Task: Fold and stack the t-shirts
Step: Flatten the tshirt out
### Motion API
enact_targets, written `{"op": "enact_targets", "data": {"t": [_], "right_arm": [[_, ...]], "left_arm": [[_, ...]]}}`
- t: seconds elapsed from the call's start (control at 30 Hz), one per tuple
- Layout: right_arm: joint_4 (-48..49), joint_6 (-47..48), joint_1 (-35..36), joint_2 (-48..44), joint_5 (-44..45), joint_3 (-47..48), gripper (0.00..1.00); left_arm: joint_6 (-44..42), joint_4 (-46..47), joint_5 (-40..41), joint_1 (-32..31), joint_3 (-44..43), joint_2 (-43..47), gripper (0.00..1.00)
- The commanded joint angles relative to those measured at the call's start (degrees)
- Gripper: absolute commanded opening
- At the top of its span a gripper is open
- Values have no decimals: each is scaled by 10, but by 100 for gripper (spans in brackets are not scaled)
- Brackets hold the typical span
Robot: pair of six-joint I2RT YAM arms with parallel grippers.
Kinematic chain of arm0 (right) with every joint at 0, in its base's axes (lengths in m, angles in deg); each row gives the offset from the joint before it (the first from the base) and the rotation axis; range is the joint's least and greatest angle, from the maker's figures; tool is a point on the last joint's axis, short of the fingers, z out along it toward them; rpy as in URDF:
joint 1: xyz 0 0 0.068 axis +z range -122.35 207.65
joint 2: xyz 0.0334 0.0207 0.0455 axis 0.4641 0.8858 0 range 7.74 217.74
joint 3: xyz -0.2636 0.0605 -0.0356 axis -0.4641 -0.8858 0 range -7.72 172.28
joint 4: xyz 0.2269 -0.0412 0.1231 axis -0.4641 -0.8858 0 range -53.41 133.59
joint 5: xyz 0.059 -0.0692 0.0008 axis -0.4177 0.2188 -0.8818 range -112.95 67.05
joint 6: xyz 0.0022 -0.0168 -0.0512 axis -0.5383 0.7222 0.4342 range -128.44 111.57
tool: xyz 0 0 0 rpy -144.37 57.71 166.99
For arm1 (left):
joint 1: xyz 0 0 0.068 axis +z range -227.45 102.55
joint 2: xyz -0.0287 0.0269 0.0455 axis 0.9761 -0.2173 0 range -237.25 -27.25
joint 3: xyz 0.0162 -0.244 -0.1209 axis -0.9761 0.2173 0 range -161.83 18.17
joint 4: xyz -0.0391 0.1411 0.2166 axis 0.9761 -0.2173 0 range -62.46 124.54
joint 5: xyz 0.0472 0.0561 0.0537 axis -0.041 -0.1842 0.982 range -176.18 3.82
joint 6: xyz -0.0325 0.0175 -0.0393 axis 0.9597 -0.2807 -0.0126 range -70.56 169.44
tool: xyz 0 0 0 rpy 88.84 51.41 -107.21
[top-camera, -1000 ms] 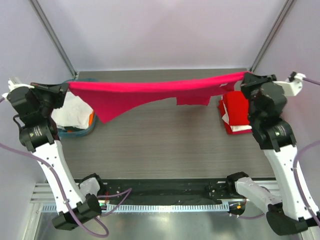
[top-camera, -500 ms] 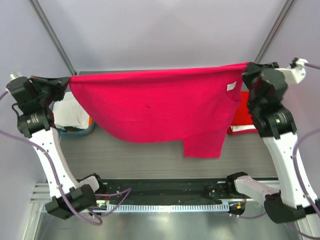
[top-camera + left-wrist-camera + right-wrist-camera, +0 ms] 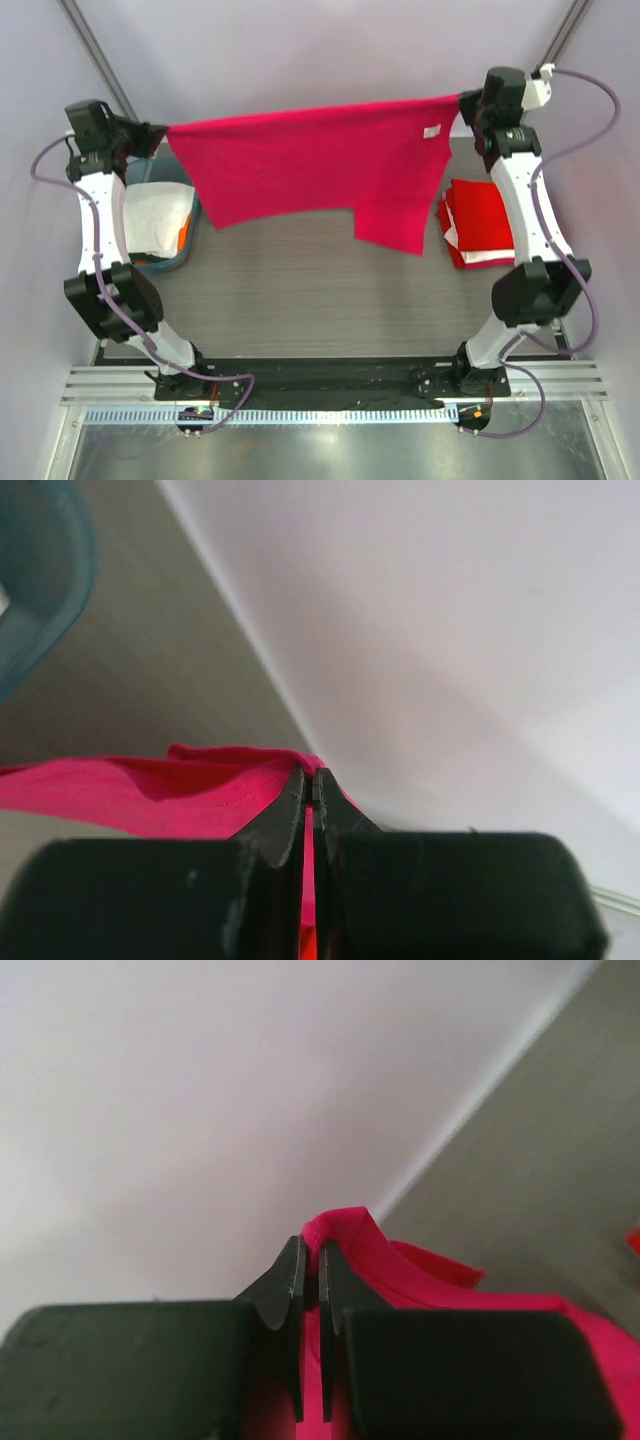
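A magenta-pink t-shirt (image 3: pixel 310 165) hangs spread in the air above the far half of the table, stretched between both arms. My left gripper (image 3: pixel 160 135) is shut on its left top corner, and the left wrist view shows the jaws (image 3: pixel 312 775) pinched on pink cloth (image 3: pixel 150 795). At the right top corner my right gripper (image 3: pixel 465 102) is shut on the shoulder, with a fold of cloth (image 3: pixel 420 1275) bulging over the fingertips (image 3: pixel 311 1245). One sleeve hangs lowest at centre right. A folded stack of red t-shirts (image 3: pixel 485 215) lies at the right.
A teal basket (image 3: pixel 160 262) stands at the left edge under the left arm, holding white cloth (image 3: pixel 155 215) and something orange (image 3: pixel 185 238). A white layer (image 3: pixel 480 257) shows at the near edge of the red stack. Slanted frame posts rise at both back corners.
Both arms have risen and stretched toward the back wall. The pink t-shirt went from a taut band to hanging open, then was carried up and back.
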Motion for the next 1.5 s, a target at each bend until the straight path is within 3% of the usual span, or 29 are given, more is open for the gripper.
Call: {"op": "enact_targets", "data": {"t": [0.0, 0.13, 0.27, 0.53, 0.57, 0.6, 0.7, 0.87, 1.07, 1.47], "right_arm": [[72, -24, -33, 41, -79, 160, 1], [72, -49, -57, 104, -134, 237, 1], [78, -62, -74, 126, -168, 212, 1], [218, -71, -82, 55, -208, -106, 1], [240, -70, -83, 45, -205, -138, 1], [242, -70, -83, 35, -199, -202, 1], [296, -81, -85, 2, -190, -318, 1], [312, -77, -87, -20, -190, -426, 1], [316, -67, -87, -60, -157, -524, 1], [321, -50, -85, -207, -141, -706, 1]], "left_arm": [[17, 60, 16, 5, -142, -44, 0], [24, 50, 19, 4, -235, -98, 0], [26, 53, -5, 4, -261, -142, 0], [-3, 166, 3, 6, -17, -99, 0], [0, 186, 3, 5, 52, -81, 0], [7, 260, -7, 4, 92, -71, 0], [28, 319, -20, 3, 204, -49, 0], [-16, 314, -16, 3, 317, -16, 0], [-2, 369, -36, 3, 443, 8, 0], [-54, 296, -15, 9, 568, 148, 0]]}}
